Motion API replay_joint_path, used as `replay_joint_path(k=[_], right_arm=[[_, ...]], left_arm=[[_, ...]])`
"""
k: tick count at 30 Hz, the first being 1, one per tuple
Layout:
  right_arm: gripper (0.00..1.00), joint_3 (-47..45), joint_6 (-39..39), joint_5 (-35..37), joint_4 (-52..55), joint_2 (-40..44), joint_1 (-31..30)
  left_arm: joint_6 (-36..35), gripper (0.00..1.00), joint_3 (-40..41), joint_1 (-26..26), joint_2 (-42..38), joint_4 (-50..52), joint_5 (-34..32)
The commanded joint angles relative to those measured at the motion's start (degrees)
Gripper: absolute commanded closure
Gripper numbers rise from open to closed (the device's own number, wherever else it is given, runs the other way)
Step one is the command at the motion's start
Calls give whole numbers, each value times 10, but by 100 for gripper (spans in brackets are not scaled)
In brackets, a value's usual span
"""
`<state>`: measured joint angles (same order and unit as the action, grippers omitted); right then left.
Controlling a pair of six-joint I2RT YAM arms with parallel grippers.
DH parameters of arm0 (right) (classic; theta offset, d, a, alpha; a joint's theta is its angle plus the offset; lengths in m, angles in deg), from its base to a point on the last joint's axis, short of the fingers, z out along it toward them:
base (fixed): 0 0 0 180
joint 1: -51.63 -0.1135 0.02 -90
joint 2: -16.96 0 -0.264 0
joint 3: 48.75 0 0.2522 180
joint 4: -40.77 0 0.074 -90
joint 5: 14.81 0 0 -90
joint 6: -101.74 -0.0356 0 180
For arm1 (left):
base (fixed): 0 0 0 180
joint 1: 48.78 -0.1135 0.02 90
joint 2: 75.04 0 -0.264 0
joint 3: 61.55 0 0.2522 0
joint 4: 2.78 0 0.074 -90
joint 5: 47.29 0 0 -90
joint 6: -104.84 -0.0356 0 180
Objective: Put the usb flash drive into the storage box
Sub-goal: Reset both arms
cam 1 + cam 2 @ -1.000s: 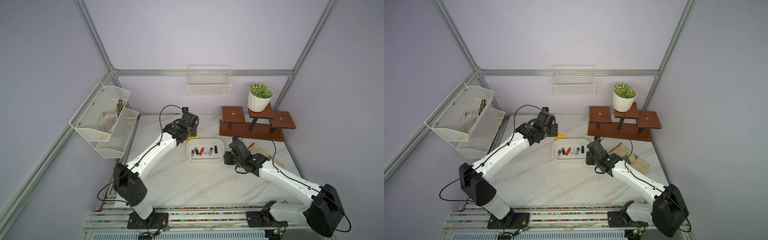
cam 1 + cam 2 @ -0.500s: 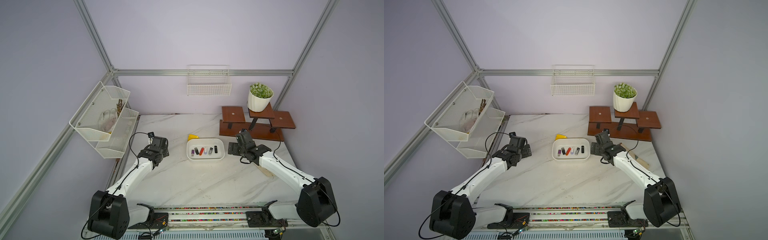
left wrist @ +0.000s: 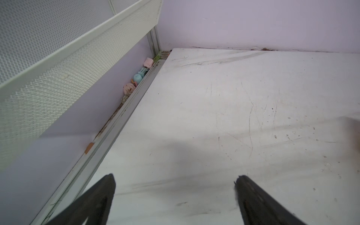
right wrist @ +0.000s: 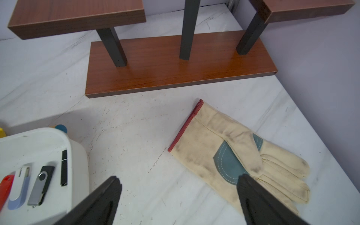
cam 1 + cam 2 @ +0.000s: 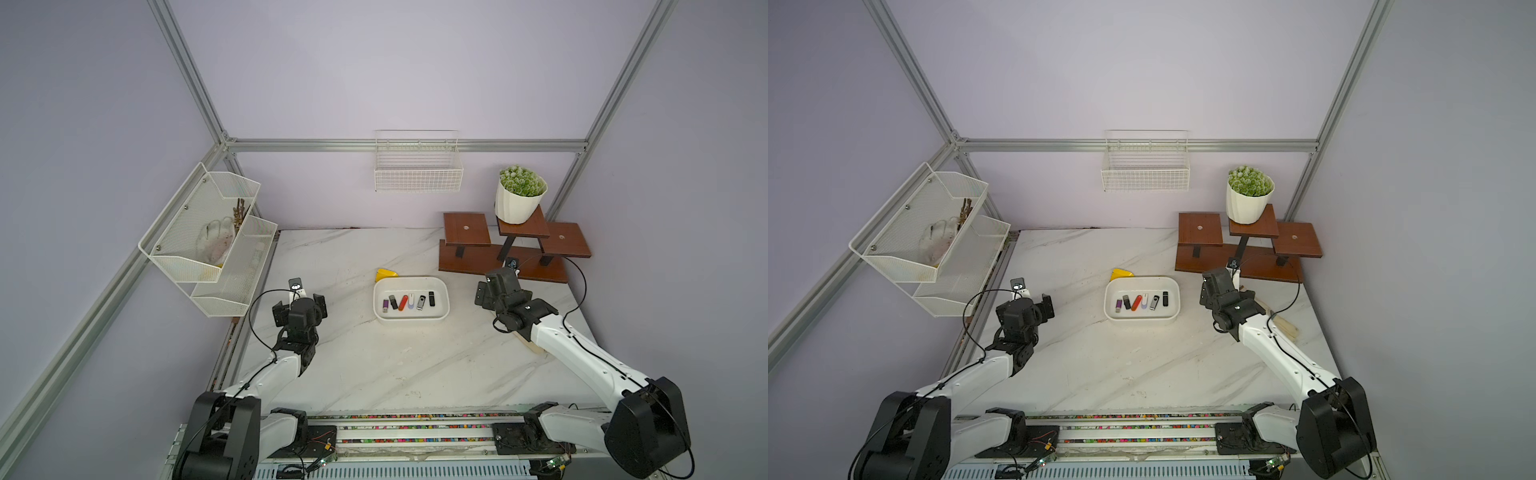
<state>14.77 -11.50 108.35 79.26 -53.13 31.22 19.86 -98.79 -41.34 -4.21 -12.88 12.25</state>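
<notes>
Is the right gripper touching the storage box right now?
Apart. In both top views a strip of bare marble tabletop separates the right gripper from the storage box.

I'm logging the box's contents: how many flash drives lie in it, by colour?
In the box:
Purple drive: 1
Black drives: 2
Red drive: 1
White-and-blue drive: 1
Black-and-silver drive: 1
Total: 6
</notes>
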Motion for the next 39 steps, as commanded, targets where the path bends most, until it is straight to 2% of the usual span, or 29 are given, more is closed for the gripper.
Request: replay_joint_path(k=[1, 3, 5, 7, 8, 11, 14, 16, 18, 19, 22, 25, 30, 39], right_arm=[[1, -40, 28, 105, -102, 34, 6], [1, -81, 85, 151, -194, 54, 7], [1, -134, 169, 205, -320, 70, 7], [1, -195, 224, 258, -456, 78, 10], [1, -209, 223, 259, -480, 79, 13], [1, -258, 176, 212, -554, 67, 21], [1, -327, 188, 192, -773, -16, 31], [1, -346, 245, 185, -916, -102, 35], [1, -354, 277, 168, -1018, -173, 36], [1, -362, 287, 148, -1068, -209, 36], [1, -348, 305, 130, -1040, -215, 23], [1, -372, 307, 122, -1090, -217, 23], [1, -419, 321, 77, -1191, -233, 22], [1, -404, 314, 66, -1152, -227, 27]], left_arm=[[-66, 0, 22, -4, 62, -192, -7], [-88, 0, 34, -3, 96, -275, 2], [-62, 0, 30, -5, 122, -268, 29], [-81, 0, 25, -6, 171, -322, 33], [-85, 0, 22, -7, 182, -336, 33], [-58, 0, 6, -14, 154, -252, 43], [-53, 0, 18, -20, 162, -287, 42], [-32, 0, 39, -33, 166, -309, 56], [-62, 0, 90, -34, 216, -496, 68], [-66, 0, 101, -31, 221, -522, 69], [-58, 0, 83, -30, 187, -422, 76], [-54, 0, 46, -30, 183, -349, 66], [-53, 0, 41, -30, 192, -353, 63], [-49, 0, 32, -32, 195, -341, 63]])
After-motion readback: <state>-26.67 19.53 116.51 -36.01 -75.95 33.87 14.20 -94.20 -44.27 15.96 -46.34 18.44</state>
